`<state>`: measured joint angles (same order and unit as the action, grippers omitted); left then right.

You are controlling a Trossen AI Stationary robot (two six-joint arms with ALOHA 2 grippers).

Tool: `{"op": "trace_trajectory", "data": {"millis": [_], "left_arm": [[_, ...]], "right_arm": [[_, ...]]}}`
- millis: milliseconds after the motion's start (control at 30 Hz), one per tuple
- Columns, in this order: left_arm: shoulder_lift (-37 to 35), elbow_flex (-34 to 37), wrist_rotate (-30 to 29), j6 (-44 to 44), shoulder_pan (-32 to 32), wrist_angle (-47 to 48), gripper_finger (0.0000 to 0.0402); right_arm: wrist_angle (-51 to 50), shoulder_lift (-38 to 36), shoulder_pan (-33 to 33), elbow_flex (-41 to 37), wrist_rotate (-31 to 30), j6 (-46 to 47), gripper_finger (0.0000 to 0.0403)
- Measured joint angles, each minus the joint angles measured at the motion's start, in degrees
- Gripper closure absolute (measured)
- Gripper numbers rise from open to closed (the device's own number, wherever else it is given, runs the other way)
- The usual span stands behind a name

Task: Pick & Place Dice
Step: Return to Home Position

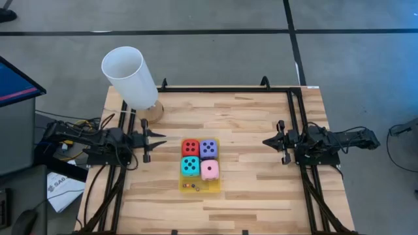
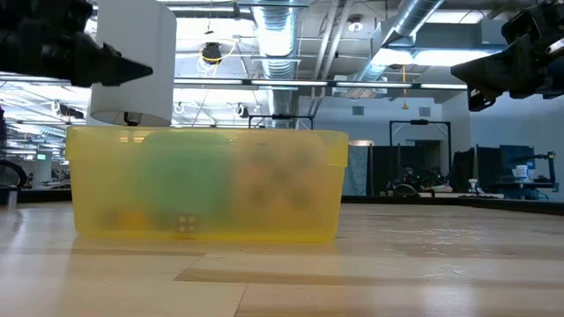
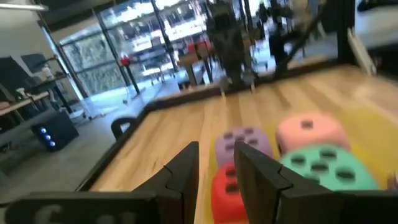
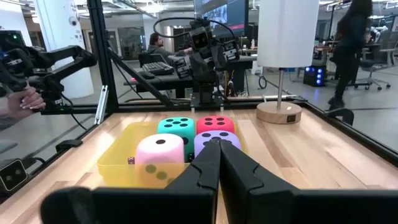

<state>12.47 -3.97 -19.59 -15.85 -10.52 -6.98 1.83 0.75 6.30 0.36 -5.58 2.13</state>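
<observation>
Four dice sit in a flat yellow tray (image 1: 216, 186) at the table's middle: red (image 1: 190, 147) and purple (image 1: 208, 148) on the far side, cyan (image 1: 190, 166) and pink (image 1: 209, 170) on the near side. Tiny coloured pieces (image 1: 191, 187) lie on the tray floor at its near edge. My left gripper (image 1: 160, 138) hovers level to the left of the tray, narrowly open and with nothing in it; its wrist view shows its fingers (image 3: 186, 174) apart, in front of the red die (image 3: 224, 190). My right gripper (image 1: 266, 141) hovers level to the right of the tray, shut and with nothing in it (image 4: 217, 155).
A white cylindrical lamp (image 1: 130, 77) on a round wooden base (image 1: 152, 109) stands at the table's far left, behind my left arm. A black frame (image 1: 228, 89) runs along the table edges. Bare wood lies near and right of the tray. People show beyond the table (image 4: 354, 37).
</observation>
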Motion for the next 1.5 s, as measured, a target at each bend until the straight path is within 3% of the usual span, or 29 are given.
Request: {"op": "trace_trajectory", "data": {"millis": [133, 300, 500, 733, 900, 1233, 1500], "left_arm": [[0.0, 0.0, 1.7, -0.4, 0.0, 3.1, 0.0312], [0.0, 0.0, 12.3, -0.2, 0.0, 1.8, 0.0312], [-0.2, 0.0, 12.7, 3.4, 2.5, 1.7, 0.0312], [0.0, 3.6, 19.6, 4.8, 6.2, -0.6, 0.0312], [0.0, 3.6, 19.3, 3.8, 8.5, -1.2, 0.0312], [0.0, 3.6, 12.7, 3.1, 10.4, -1.0, 0.0312], [0.0, 3.6, 12.4, 2.8, 10.3, -1.0, 0.0312]], "right_arm": [[0.0, 0.0, 0.0, 0.0, 0.0, 0.0, 0.04], [0.0, 0.0, 0.0, 0.0, 0.0, 0.0, 0.04], [0.0, 0.0, 0.0, 0.0, 0.0, -0.2, 0.04], [0.0, 0.0, 0.0, 0.0, 0.0, -0.1, 0.04], [0.0, 0.0, 0.0, -0.1, 0.0, -0.1, 0.04], [0.0, 0.0, 0.0, -0.1, 0.0, -0.1, 0.04], [0.0, 0.0, 0.0, -0.1, 0.0, -0.1, 0.04]]}}
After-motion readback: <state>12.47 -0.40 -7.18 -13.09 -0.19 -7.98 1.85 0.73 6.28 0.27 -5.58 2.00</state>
